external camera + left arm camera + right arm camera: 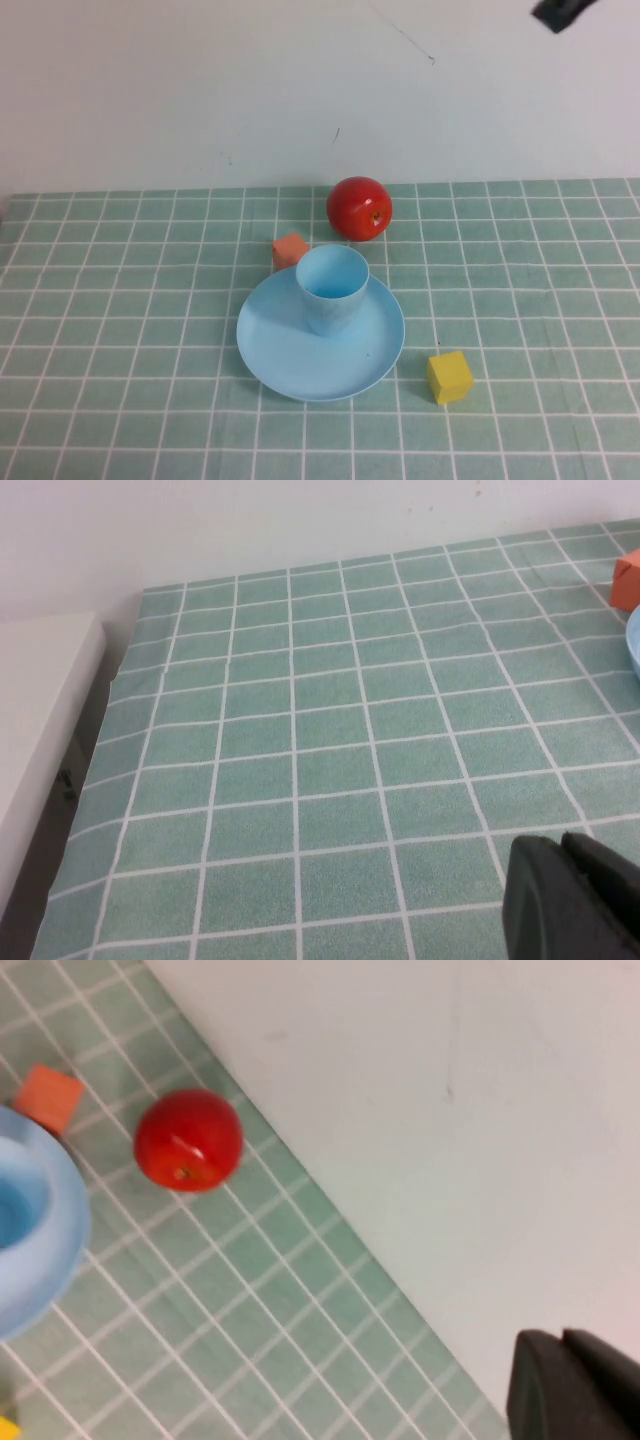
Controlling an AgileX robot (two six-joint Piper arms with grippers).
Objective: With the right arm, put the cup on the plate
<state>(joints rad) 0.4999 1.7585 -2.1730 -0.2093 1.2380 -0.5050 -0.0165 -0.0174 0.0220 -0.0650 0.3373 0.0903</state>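
A: What's the surface like from where you stand?

B: Green cloth w/ a white grid [120, 300], covers the whole tabletop. Plain white wall [200, 90] behind it, a few faint marks and a thin crack line. In the left wrist view there's a white ledge or box edge [40, 740] just off the cloth's side.

A: Going left to right?

B: Left part of the cloth is bare grid. The left gripper [580, 900] shows only in its own wrist cam, dark fingers pressed together, hanging over that grid, well apart from the objects. Then mid-table: small orange cube [290, 250], touching or just behind the far-left rim of the round shallow light blue plastic plate [290, 365]. The small light blue plastic tumbler, i.e. the cup [332, 288], stands upright on the plate, toward its far side, open end up.

A: And past that?

B: Shiny red apple [359, 208] just behind the cup, near the wall, off the plate. Small yellow cube [449, 376] on the cloth to the right of the plate, near but not touching.

A: Right arm?

B: Up high. Only a dark bit of it [562, 12] at the top right corner in the high view. The right gripper [580, 1385] sits raised above the table's far edge, nothing betw. the jaws, fingers look closed up.
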